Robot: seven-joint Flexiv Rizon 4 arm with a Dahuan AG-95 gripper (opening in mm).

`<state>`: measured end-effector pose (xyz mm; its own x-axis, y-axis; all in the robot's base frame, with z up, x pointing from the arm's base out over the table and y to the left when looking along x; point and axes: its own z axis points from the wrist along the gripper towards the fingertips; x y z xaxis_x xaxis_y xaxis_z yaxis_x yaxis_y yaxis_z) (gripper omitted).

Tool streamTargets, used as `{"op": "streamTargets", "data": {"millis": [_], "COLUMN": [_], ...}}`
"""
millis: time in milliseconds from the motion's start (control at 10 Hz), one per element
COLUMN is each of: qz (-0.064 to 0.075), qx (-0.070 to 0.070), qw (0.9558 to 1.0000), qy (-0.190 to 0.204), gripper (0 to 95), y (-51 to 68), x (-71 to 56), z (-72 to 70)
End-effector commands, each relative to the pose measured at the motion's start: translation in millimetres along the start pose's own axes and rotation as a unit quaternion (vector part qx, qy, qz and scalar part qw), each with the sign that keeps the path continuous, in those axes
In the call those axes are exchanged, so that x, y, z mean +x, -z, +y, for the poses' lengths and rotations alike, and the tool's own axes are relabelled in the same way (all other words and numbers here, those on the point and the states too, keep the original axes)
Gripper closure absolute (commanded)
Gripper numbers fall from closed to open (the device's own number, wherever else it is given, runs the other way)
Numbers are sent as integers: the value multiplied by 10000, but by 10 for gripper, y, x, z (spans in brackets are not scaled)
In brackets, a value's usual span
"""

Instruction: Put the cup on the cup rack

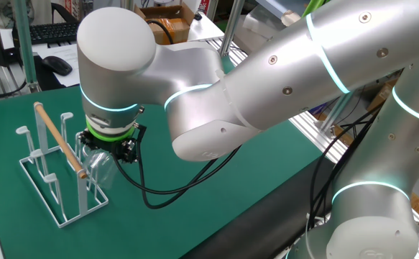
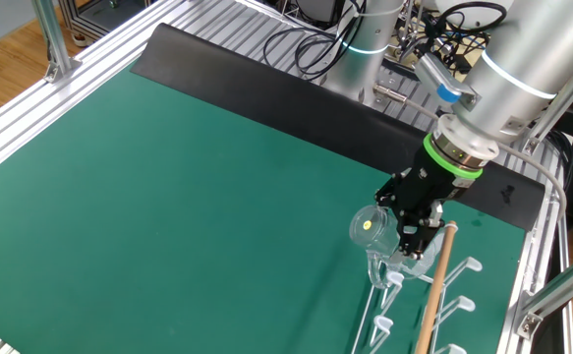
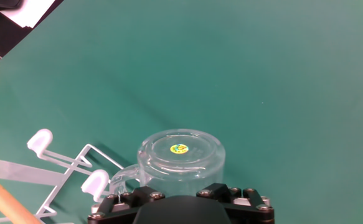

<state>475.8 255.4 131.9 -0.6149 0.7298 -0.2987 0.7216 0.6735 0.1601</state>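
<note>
Nearly home: small clear glass cup (image 3: 180, 159), turned mouth-down with its thick base and a yellow sticker facing up, tilted at an end corner of the white wire cup rack (image 1: 51, 188). Not yet slipped over one of the upright pegs, the nearest peg's tip being outside the glass, beside the cup's handle. Just behind the cup, the arm's black two-finger gripper (image 2: 414, 232), pointed steeply down. Cannot tell whether the fingers are clasping the glass or parted from it, since no view shows the tips. Close alongside, the rack's light wooden rod handle (image 2: 437, 281); beneath everything, the green bench (image 2: 198, 167).

To finish the step well: make sure the cup's weight rests on a peg before letting go. Spread the fingers fully and evenly, so that neither side nudges the glass. Then draw back along the fingers' own line, up and away, keeping off the rod and not dragging the rim sideways, which would probably tip the light rack.
</note>
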Motion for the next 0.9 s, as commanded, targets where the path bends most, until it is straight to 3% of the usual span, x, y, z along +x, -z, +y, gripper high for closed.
{"op": "streamTargets", "data": {"millis": [100, 900], "qz": [7, 36], "qx": [-8, 45], "qw": [10000, 9999], "qy": [2, 95], "gripper": [190, 190], "y": [1, 105], "x": [4, 104], "z": [3, 8]}}
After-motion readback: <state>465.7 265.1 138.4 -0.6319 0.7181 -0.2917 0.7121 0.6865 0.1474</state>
